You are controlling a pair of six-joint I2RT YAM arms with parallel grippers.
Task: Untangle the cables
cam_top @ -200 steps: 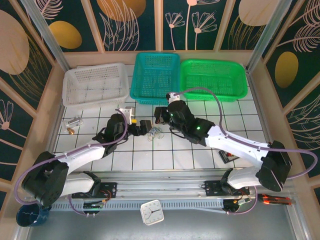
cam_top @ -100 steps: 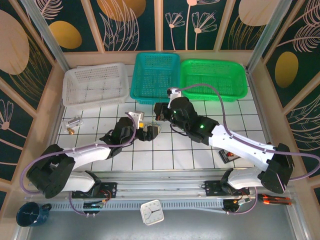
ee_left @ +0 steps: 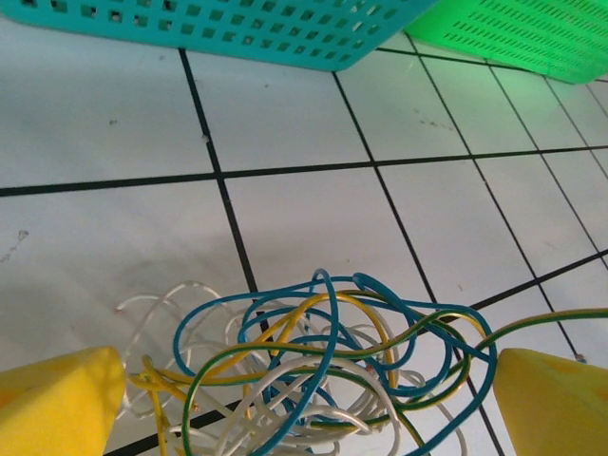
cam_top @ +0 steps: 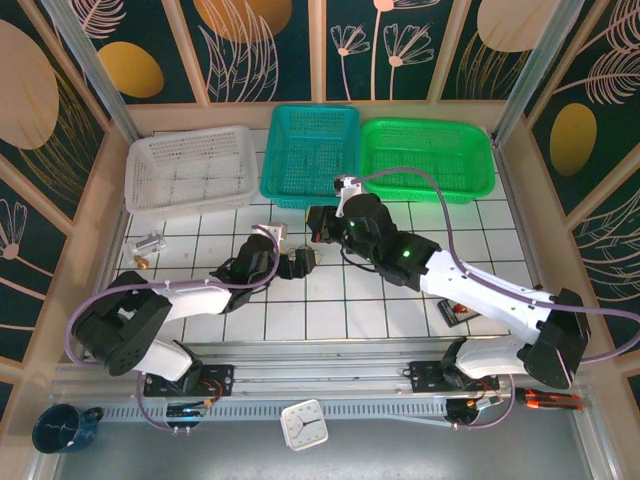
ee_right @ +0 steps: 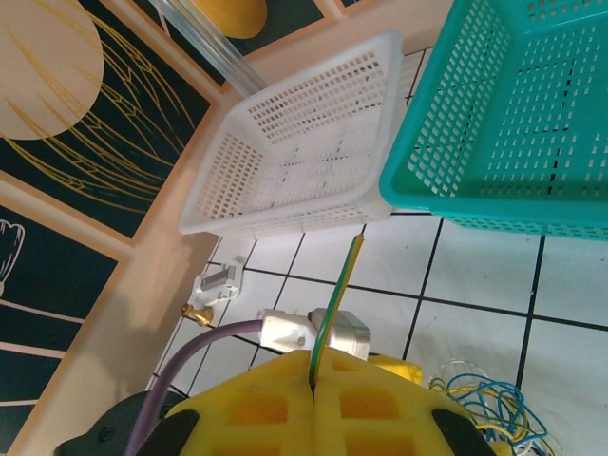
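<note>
Cables [ee_left: 323,370]: thin wires in smooth, glossy plastic sheathing. Table [ee_left: 304,104]: smooth white tiles, faint sheen, lightly speckled. Teal basket [ee_right: 532,114], white basket [ee_right: 304,142], green basket [ee_left: 532,38]: perforated moulded plastic. Left gripper [ee_left: 304,404] pads [ee_left: 57,404]: matt yellow foam.

loose tangle of thin blue, yellow, white cables [ee_left: 318,366] on tiled table [ee_left: 85,114], one green-yellow strand outstretched

White tabletop [cam_top: 330,320] ruled in a black grid, enclosed by dark teal wall panels [cam_top: 290,40] printed with gold ovals and pale leaf and flower outlines, divided by tan battens [cam_top: 316,50]; lighting even.
</note>
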